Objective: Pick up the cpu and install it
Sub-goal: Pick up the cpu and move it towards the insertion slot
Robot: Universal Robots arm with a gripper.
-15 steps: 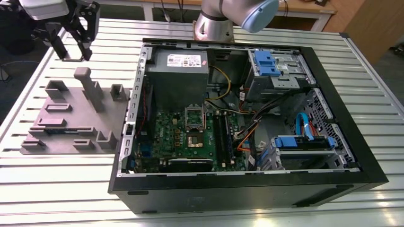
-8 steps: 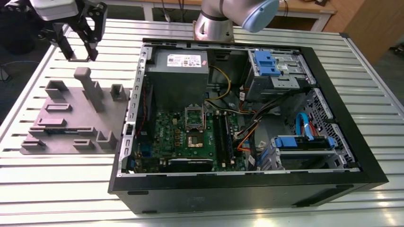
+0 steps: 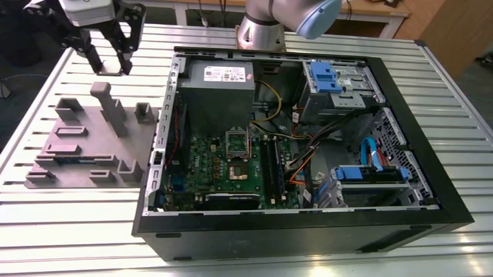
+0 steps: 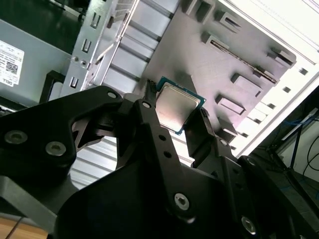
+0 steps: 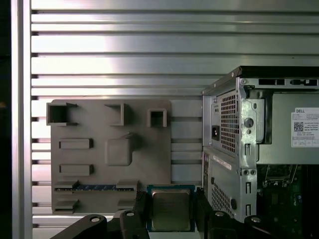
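A: Pinching anything, that gripper (image 4: 177,113)?

B: Yes, the cpu (image 4: 175,107). The two black fingers (image 4: 154,134) press on opposite edges of it, and its silver top faces the camera in both wrist views.

A: Where is the chip, then?

B: In the air, clear of everything, held level between the fingertips. Just past it lies the grey fixture plate (image 5: 84,127), with its raised posts and shallow slots. A dark blue strip (image 5: 94,187) sits in one slot near the chip.

A: And the computer?

B: The open case (image 3: 308,231) stands just beside the plate, on the exterior view's right of it. The gripper hangs over the plate's far end, outside the case wall.

A: What shows inside the case?

B: A green motherboard (image 3: 231,179) flat on the floor, and beyond it a big grey box with a white label (image 3: 219,86). Blue drive brackets (image 3: 331,75) sit on the exterior view's right.

A: What carries all of it?

B: A slatted metal table (image 3: 77,231); plate and case both rest on it.
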